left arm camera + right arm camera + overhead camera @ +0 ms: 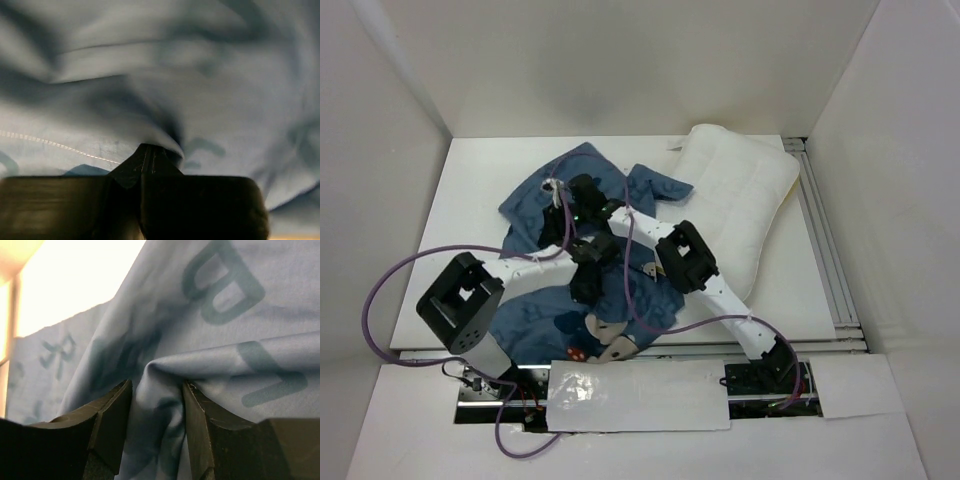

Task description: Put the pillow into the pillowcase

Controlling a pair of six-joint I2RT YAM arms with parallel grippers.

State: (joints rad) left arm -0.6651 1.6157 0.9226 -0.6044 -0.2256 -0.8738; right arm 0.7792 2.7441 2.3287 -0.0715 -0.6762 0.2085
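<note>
The blue pillowcase (pixel 535 200) lies crumpled on the white table, left of centre. The cream-white pillow (pixel 740 195) lies flat at the back right, one corner next to the pillowcase. My left gripper (pixel 585 288) sits low on the middle of the pillowcase; in the left wrist view it (pixel 150 148) is shut on a pinch of the blue fabric (pixel 200 75). My right gripper (pixel 558 228) reaches across to the cloth's left part. In the right wrist view it (pixel 155 385) is open, its fingers astride a raised fold of the lettered fabric (pixel 225 315).
White walls enclose the table on three sides. An aluminium rail (pixel 825 240) runs along the right edge. A purple cable (pixel 380 290) loops out left of the left arm. A white sheet (pixel 640 395) covers the front between the arm bases.
</note>
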